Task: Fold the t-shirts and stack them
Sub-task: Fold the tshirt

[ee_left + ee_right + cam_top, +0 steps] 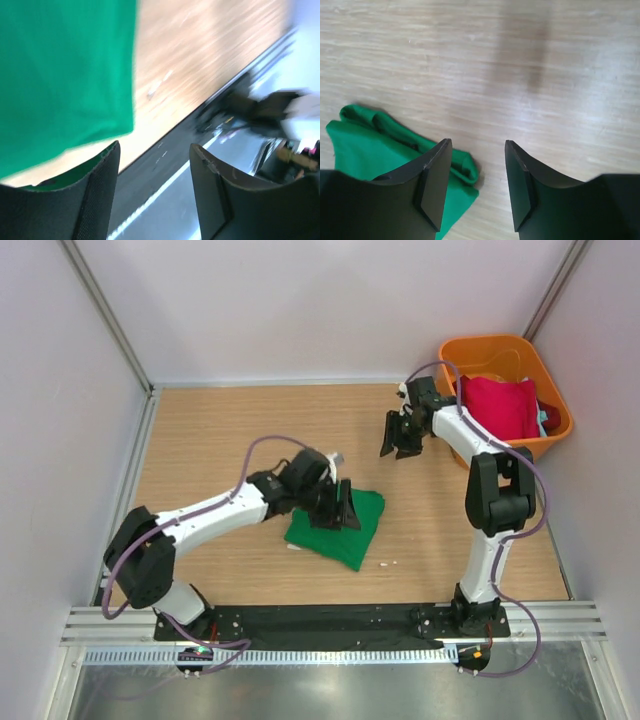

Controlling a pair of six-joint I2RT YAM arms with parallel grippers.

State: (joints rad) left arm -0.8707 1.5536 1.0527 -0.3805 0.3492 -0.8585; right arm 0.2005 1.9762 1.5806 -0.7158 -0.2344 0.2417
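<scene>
Wooden tabletop (230, 430) between white walls (300, 300): the left gripper (343, 508) hovers with jaws apart and empty, the roughly folded green t-shirt (338, 530) directly beneath it. Farther right, the right gripper (403, 435) is likewise spread and empty above bare wood, with the red t-shirt (497, 405) heaped in an orange bin (480, 343) just beyond its right side. Being light, limp cloth, each shirt would likely sag and unfold, so pinching a thick folded edge seems best.
</scene>
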